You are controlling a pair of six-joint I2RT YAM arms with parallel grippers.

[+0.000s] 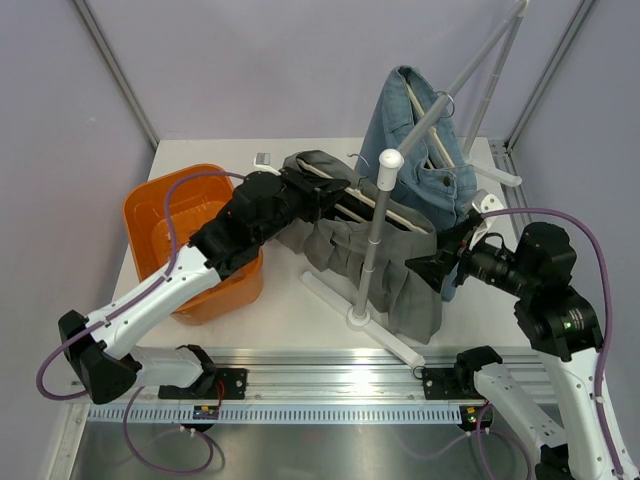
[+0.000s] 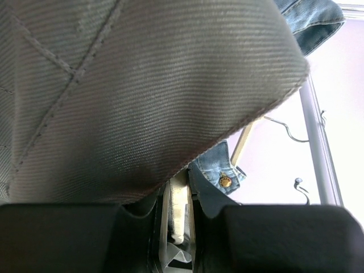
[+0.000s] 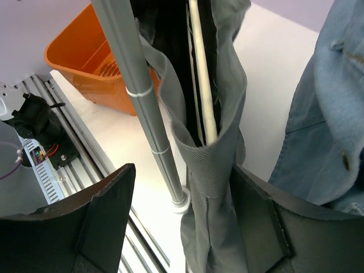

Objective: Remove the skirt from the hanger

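**Skirt still on its hanger, one hand clamped, the other wide**

The grey pleated fabric skirt (image 1: 400, 265) hangs at the centre of the top view, draped over a cream-coloured hanger bar (image 1: 388, 212) that runs from upper left to lower right. It hangs against the upright white metal rack pole (image 1: 375, 235). The skirt's hem drops toward the white surface (image 1: 290, 300), near the pole's foot.

The left hand (image 1: 322, 195) is at the upper-left end of the hanger. In the left wrist view its black fingers (image 2: 284, 239) stand narrow. The cream bar (image 2: 179, 213) sits in the slim gap between them, and grey cloth (image 2: 142, 96) fills the frame above.

The right hand (image 1: 440, 262) is at the lower-right end of the skirt, with its jaws wide. In the right wrist view its two dark fingers (image 3: 99, 222) stand well apart, one on each side of the skirt's folded edge (image 3: 219, 170). The hanger bar (image 3: 202, 79) shows inside the waistband. Whether either finger touches the cloth cannot be told.

A blue denim garment (image 1: 420, 130) hangs at the upper right of the rack, just behind the skirt. An orange plastic tub (image 1: 175, 225) stands on the surface at the left of the frame.
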